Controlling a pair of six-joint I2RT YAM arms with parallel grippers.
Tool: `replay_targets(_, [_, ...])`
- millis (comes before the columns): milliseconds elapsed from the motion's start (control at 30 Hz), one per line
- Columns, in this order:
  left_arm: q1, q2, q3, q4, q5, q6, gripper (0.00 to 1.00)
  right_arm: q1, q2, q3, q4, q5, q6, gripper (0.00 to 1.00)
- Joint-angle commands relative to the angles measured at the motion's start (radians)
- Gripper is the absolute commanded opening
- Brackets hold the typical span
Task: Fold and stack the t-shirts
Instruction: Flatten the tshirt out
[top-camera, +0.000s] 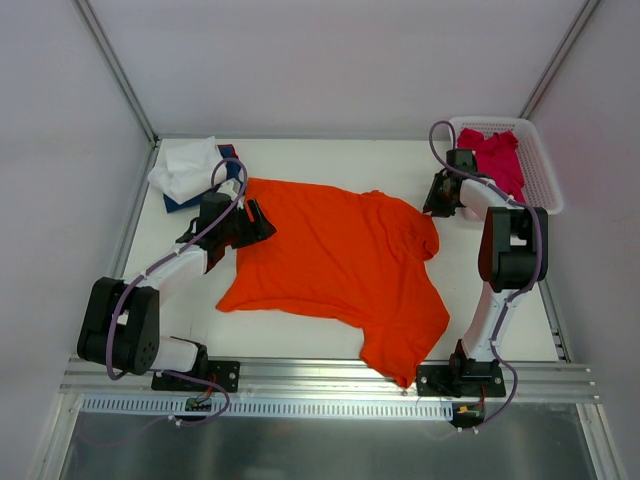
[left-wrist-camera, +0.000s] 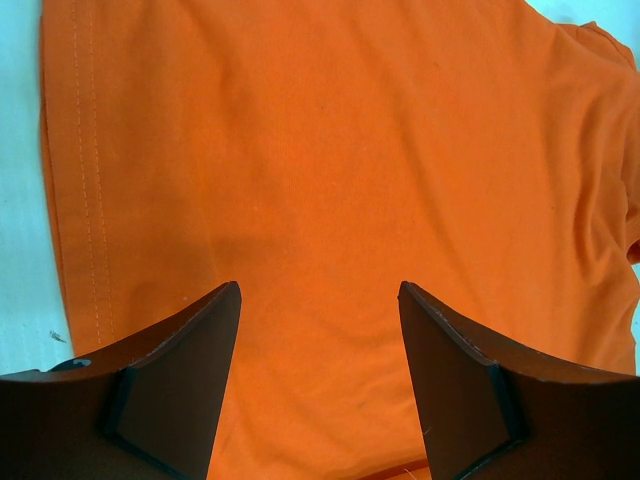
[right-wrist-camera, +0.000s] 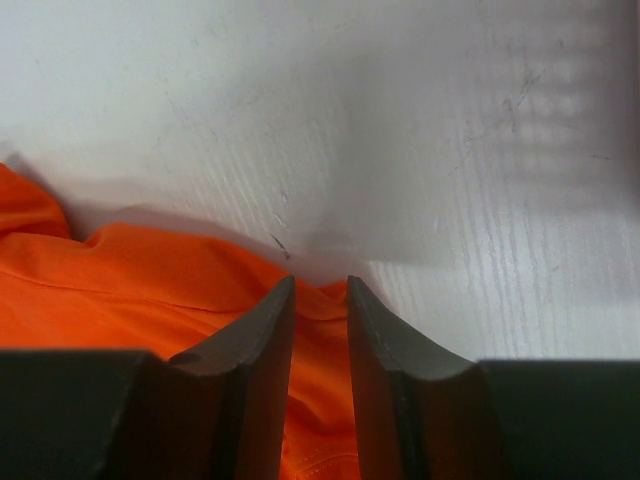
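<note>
**Overhead and wrist views, read left to right.** At the far-left corner of the surface (top-camera: 330, 160), a white t-shirt (top-camera: 185, 165) is lying bunched on a navy t-shirt (top-camera: 180, 204). Just right of them, the left tool (top-camera: 248, 224) is hovering low over the stitched left edge of the orange t-shirt (top-camera: 340, 260). Its jaws are standing wide, with only flat cloth beneath them and nothing gripped.

The orange t-shirt is lying spread across the middle of the surface. Its long axis is running diagonally from far left to near right, where one end is reaching the near edge.

At the shirt's far-right edge we are seeing the right tool (top-camera: 438, 197) with its jaws narrow. A fold of orange cloth is sitting in the gap between them, and we cannot tell whether it is pinched.

Farthest right, a crimson t-shirt (top-camera: 497, 160) is lying in the basket (top-camera: 545, 175).

We are judging that the coming move turns on one relation. Each tool is standing at an opposite end of the shirt's far side, with the body of the cloth lying toward the arm bases. The left arm is nearer the stitched edge and the right arm is nearer the far-right fold.
</note>
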Motion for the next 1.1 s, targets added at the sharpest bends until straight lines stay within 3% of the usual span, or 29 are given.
replay_targets(0, [0.002, 0.002, 0.013, 0.037, 0.031, 0.006, 0.65, -0.006, 0.01, 0.039, 0.018, -0.031, 0.009, 0.3])
replay_targets(533, [0.002, -0.033, 0.033, 0.017, 0.045, 0.009, 0.65, -0.008, -0.059, -0.058, 0.011, -0.052, 0.038, 0.35])
replay_targets(733, [0.002, -0.06, 0.027, 0.009, 0.039, 0.012, 0.65, -0.009, -0.102, -0.105, -0.035, 0.047, 0.021, 0.34])
replay_targets(800, [0.002, -0.063, 0.022, 0.008, 0.035, 0.014, 0.66, -0.008, -0.108, -0.11, -0.042, 0.084, 0.008, 0.29])
replay_targets(933, [0.002, -0.063, 0.019, 0.009, 0.036, 0.009, 0.66, -0.012, -0.105, -0.096, -0.058, 0.107, -0.012, 0.02])
replay_targets(1067, [0.003, -0.071, 0.018, 0.008, 0.031, 0.01, 0.66, -0.011, -0.113, -0.078, -0.061, 0.12, -0.031, 0.0])
